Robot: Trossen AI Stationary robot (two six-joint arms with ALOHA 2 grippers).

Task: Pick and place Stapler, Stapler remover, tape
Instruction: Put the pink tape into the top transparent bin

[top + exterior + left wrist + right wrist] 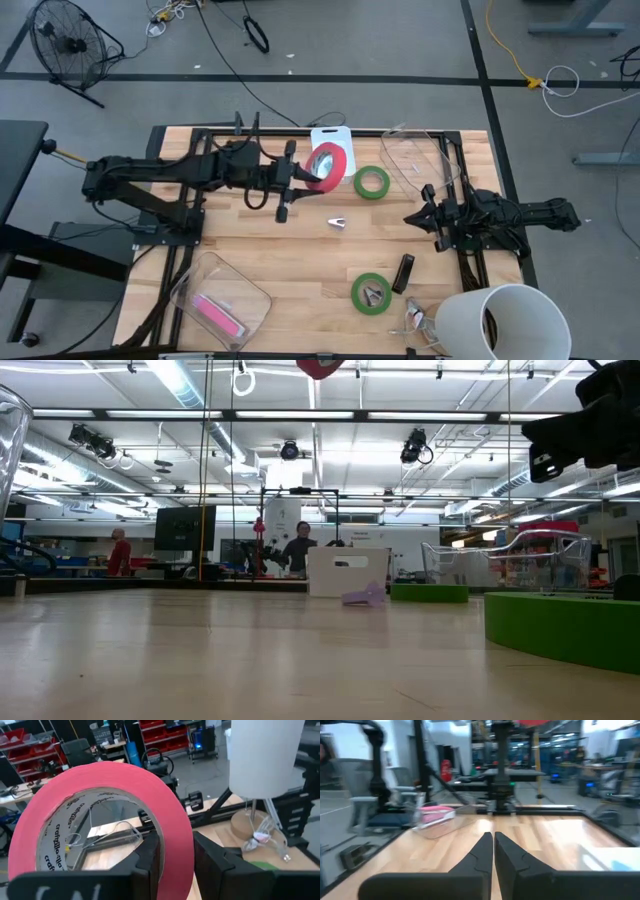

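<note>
Item in hand: the red tape roll (100,825), held by the left gripper (175,860), whose fingers (150,855) were clamped across the roll's wall, one inside the open centre and one outside. In the high view the roll (329,165) was carried clear of the table (250,250), over its far middle part, near the white cutting board (331,134). The step in hand was judged to be the carry of this roll toward its place of deposit. Right gripper (493,851): fingers pressed together on nothing, waiting over the table's right side (432,217). Near edge of the table, high view: a green tape roll (371,292) with a small metal piece, probably the stapler remover, lying in its centre; a dark oblong (403,272) just beside it, possibly the stapler, though the view was too poor to be sure; a white bucket (502,322) at the near right corner; a clear container (220,298) with a pink thing inside at the near left. Middle: a small metal clip (339,222). Farther: the second green tape roll (372,182), flat on the wood, and a clear bin (420,158) at the far right. Next move, as judged: bringing the red roll over its receptacle, lowering it, and only then parting the fingers, so that it would land flat and not roll away.
</note>
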